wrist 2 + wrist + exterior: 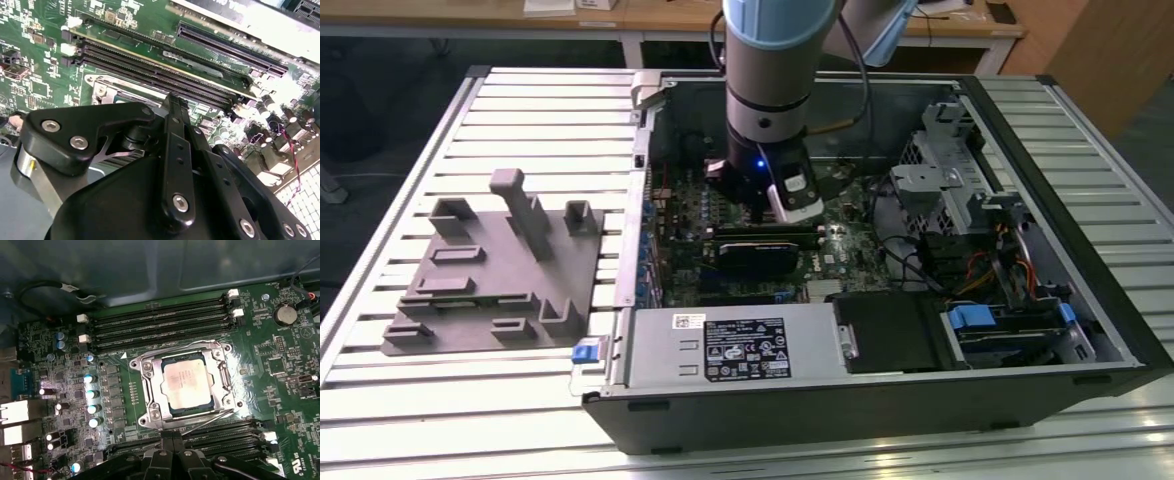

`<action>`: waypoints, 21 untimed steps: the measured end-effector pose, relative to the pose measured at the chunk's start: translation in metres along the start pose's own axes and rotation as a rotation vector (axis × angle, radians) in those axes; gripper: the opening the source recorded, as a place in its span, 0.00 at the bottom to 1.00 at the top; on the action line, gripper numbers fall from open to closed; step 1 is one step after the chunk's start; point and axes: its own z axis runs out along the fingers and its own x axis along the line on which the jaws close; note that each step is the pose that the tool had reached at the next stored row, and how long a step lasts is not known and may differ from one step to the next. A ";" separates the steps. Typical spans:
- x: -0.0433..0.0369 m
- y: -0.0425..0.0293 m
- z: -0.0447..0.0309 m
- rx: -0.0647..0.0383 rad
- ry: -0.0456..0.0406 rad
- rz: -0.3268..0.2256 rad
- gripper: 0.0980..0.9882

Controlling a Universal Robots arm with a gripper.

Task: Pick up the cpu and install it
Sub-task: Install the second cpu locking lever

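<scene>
The cpu point(187, 384), its pale metal top facing up, is seen seated in the metal-framed socket point(150, 395) on the green motherboard point(270, 365) in the first wrist view. Rows of black memory slots point(160, 325) are laid along one side of the socket, and a further set point(220, 432) is seen along the opposite side. A round coin battery point(285, 314) is mounted well apart from the chip, and a column of small capacitors point(92, 400) stands beside the socket. The gripper point(172, 441) is held just above the board, close to the socket's edge, and the fingers point(175, 150) are pressed together with nothing between them in the second wrist view. In the exterior view the arm point(774, 90) is lowered into the open computer case point(854, 400), which is laid on its side on the slatted counter point(400, 420). A grey plastic fixture point(494, 270) with upright blocks is placed on the counter at the exterior view's left, beside the case.
</scene>
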 end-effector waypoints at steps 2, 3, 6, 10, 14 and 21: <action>-0.0001 -0.0013 0.0008 -0.007 0.0013 0.000 0.01; 0.0000 -0.0013 0.0009 -0.008 0.0014 0.000 0.01; 0.0000 -0.0013 0.0009 -0.009 0.0017 0.000 0.01; 0.0005 -0.0022 0.0039 -0.009 0.0018 0.000 0.01; 0.0022 -0.0042 0.0081 -0.014 0.0029 0.000 0.01; 0.0048 -0.0095 0.0121 -0.045 0.0087 0.001 0.01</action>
